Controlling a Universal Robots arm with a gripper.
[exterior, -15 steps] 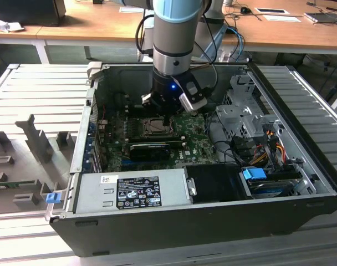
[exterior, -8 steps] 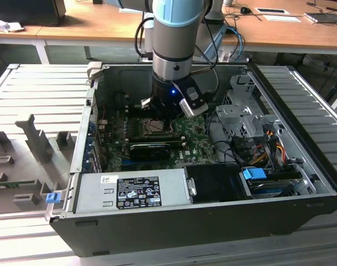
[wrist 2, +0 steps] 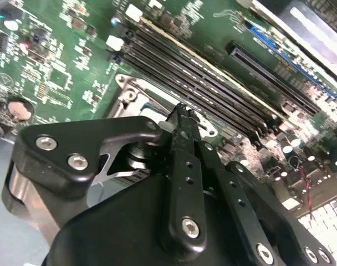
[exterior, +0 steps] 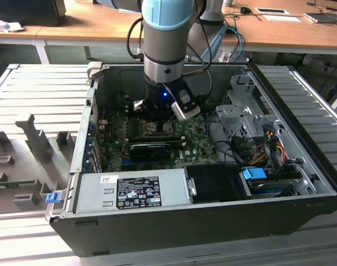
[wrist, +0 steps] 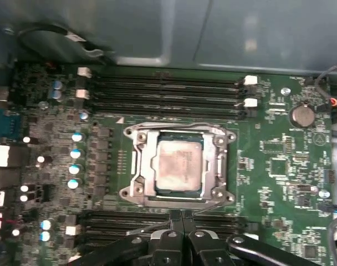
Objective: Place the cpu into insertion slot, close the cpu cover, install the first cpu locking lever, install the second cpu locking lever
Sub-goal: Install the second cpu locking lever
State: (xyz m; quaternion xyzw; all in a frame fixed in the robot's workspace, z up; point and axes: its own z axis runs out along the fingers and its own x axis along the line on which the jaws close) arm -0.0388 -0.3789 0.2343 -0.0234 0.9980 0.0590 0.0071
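Cpu point(wrist: 178, 168) lies flat in the insertion slot point(wrist: 149, 191), grey face up, framed by the cpu cover point(wrist: 139, 164) on the green circuit board point(wrist: 279, 166); in the first wrist view the pincer point(wrist: 181, 235) sits just beside the socket's edge, fingers pressed together, grasping nothing; black memory slots point(wrist: 163, 91) flank the socket.

In the second wrist view the gripper point(wrist 2: 182, 119) hides most of the insertion slot point(wrist 2: 136, 95); in the exterior view the arm point(exterior: 168, 50) covers it.
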